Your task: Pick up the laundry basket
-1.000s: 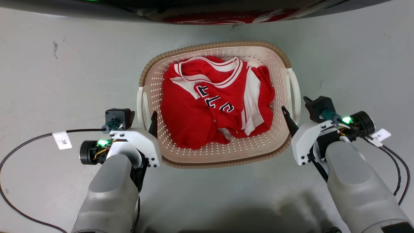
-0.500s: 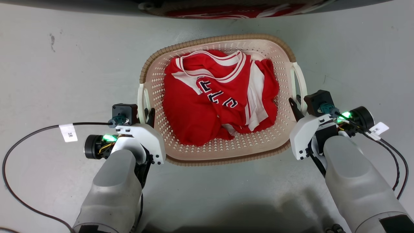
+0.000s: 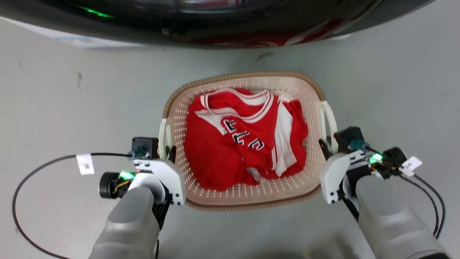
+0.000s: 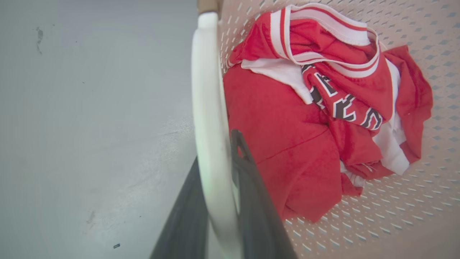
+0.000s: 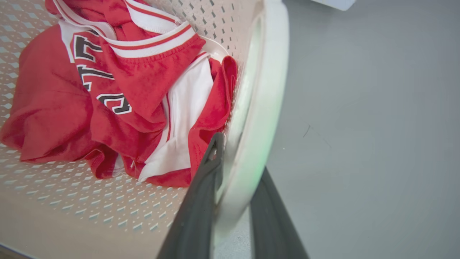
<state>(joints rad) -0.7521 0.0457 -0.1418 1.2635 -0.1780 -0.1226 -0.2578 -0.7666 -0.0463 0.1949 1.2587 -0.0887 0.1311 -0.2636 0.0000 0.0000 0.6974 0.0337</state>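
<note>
Grey floor (image 3: 72,108). Laundry basket (image 3: 248,207) sits between arms (red jersey (image 3: 215,162) inside). Left tool (image 3: 167,153) and right tool (image 3: 325,145) each clamp white side handle (image 4: 206,108), one finger either side. Grasp looks done; lift remains, floor clearance unclear.

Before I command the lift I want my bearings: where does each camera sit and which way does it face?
Head view: on the head, facing down at the laundry basket on the floor; both forearms show, left hand and right hand at its two sides.
Left wrist view: on the left wrist, facing along its fingers, which flank the left handle.
Right wrist view: on the right wrist, facing along its fingers, which flank the right handle.
Shared: all three show the red jersey inside the basket.
</note>
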